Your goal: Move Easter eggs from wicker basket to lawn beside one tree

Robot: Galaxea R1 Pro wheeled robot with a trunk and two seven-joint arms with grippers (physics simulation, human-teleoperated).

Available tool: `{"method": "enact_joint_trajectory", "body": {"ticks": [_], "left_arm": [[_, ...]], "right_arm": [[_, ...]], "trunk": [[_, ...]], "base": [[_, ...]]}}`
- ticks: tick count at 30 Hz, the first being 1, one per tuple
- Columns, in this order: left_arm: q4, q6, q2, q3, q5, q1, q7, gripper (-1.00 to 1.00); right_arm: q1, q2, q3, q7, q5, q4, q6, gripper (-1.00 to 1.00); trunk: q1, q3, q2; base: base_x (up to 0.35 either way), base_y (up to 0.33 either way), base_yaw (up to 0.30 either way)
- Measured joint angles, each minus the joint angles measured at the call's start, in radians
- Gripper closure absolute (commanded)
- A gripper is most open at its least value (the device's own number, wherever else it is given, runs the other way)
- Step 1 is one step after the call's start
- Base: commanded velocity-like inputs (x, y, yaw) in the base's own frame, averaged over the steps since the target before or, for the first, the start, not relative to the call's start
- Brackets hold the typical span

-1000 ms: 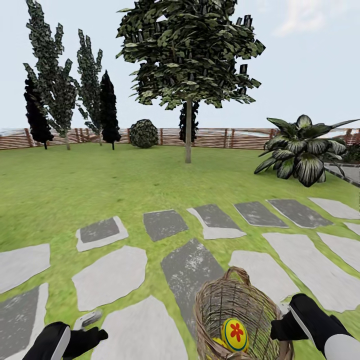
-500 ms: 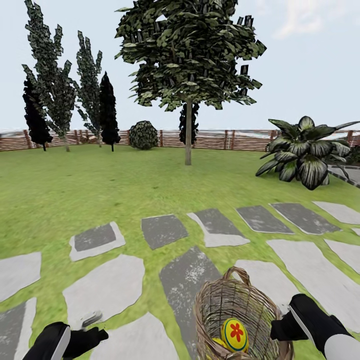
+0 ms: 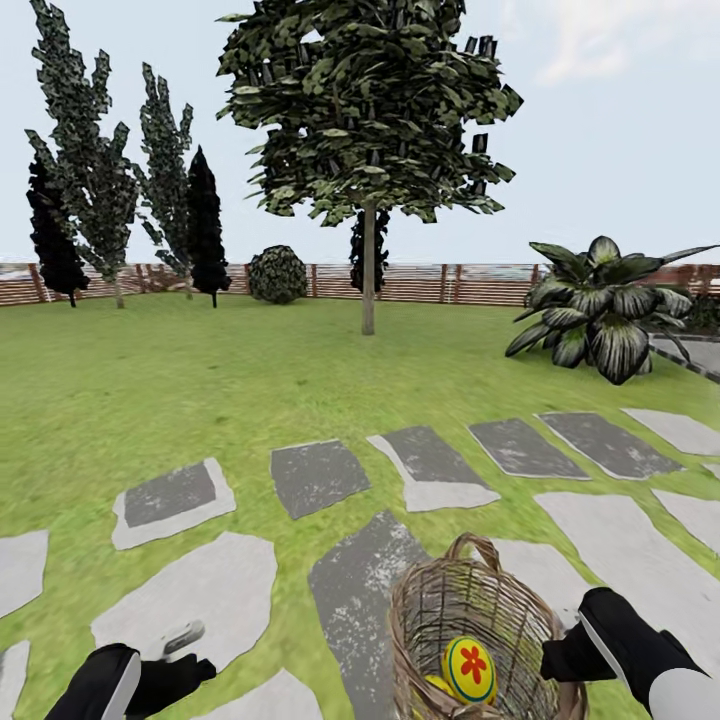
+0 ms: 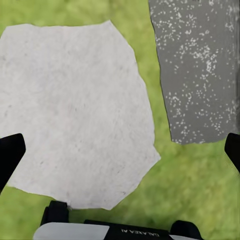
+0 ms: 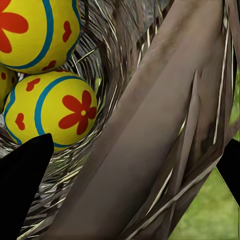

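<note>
The right claw [image 5: 125,165] has its two black fingers on either side of the wicker basket's [image 3: 480,610] rim, one finger inside and one outside. It looks closed on the rim, with the basket held up above the ground in front of the robot. From the head view, the right claw [image 3: 565,655] sits at the basket's right side.

Inside the basket are the Easter eggs [image 5: 52,112]. They are yellow with red flowers and blue bands. Two big ones show well up close, touching each other, and a bit of a third peeks in at the edge. From the head view, one egg [image 3: 470,668] sits on top with its red flower facing up.

The left claw [image 3: 185,668] is low on the other side, well apart from the basket. Its fingers are spread wide open and hold nothing. Under it are a pale paving stone [image 4: 75,110] and a dark grey stone [image 4: 200,70] with grass between them.

More grey paving stones [image 3: 320,475] lie ahead. Past them is the lawn [image 3: 200,370], wide and green. Far across it stands the tree [image 3: 368,270] with a thin bare trunk and a big leafy top. Dark narrow trees [image 3: 205,225] stand off to the left, and a big leafy plant [image 3: 600,315] to the right, with a wooden fence [image 3: 440,283] behind.
</note>
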Motion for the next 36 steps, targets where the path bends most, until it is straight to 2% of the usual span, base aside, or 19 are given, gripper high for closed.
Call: {"method": "enact_joint_trajectory", "body": {"ticks": [2,6,36], "left_arm": [[0.000,0.000,0.000,0.000,0.000,0.000,0.000,-1.00],[-0.001,0.000,0.000,0.000,0.000,0.000,0.000,-1.00],[-0.001,0.000,0.000,0.000,0.001,0.000,0.000,-1.00]], "right_arm": [[0.000,0.000,0.001,-0.001,0.010,0.000,-0.001,1.00],[0.000,0.000,0.000,0.000,-0.003,0.001,0.002,1.00],[0.000,0.000,0.000,0.000,0.002,0.001,0.000,1.00]], "trunk": [[0.000,0.000,0.000],[0.000,0.000,0.000],[0.000,0.000,0.000]], "base": [[0.337,0.000,-0.049],[0.337,0.000,-0.003],[0.337,0.000,0.000]]}}
